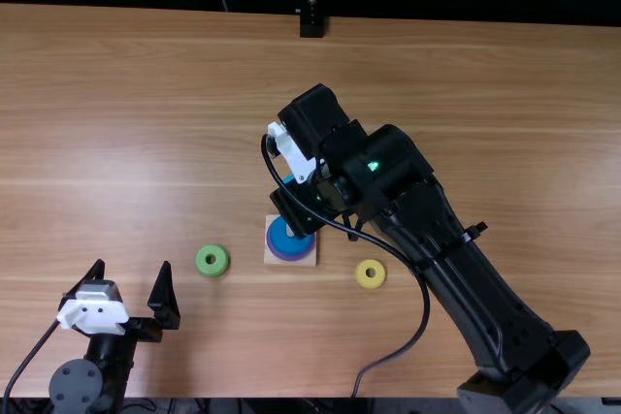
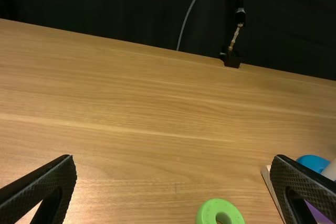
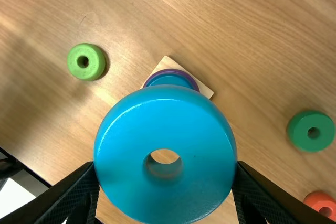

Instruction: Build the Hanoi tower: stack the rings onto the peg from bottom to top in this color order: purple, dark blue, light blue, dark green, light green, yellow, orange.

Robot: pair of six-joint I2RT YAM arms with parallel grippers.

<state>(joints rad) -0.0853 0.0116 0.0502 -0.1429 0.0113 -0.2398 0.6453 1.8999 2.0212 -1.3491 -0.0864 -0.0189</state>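
Note:
My right gripper (image 1: 291,203) is over the far side of the wooden base (image 1: 271,257), whose peg carries a purple ring (image 1: 292,255) with a dark blue ring (image 1: 284,240) on top. In the right wrist view, my right gripper (image 3: 166,174) is shut on the light blue ring (image 3: 123,145), held above the base (image 3: 206,90). My left gripper (image 1: 134,288) stands open at the near left; in the left wrist view, the left gripper (image 2: 176,184) has nothing between its fingers. A light green ring (image 1: 212,260) lies left of the base, a yellow ring (image 1: 370,273) right of it.
A dark green ring (image 3: 311,130) and an orange ring (image 3: 321,205) lie on the table in the right wrist view. The right arm and its cable cross the table's right half. A black stand (image 1: 311,24) is at the far edge.

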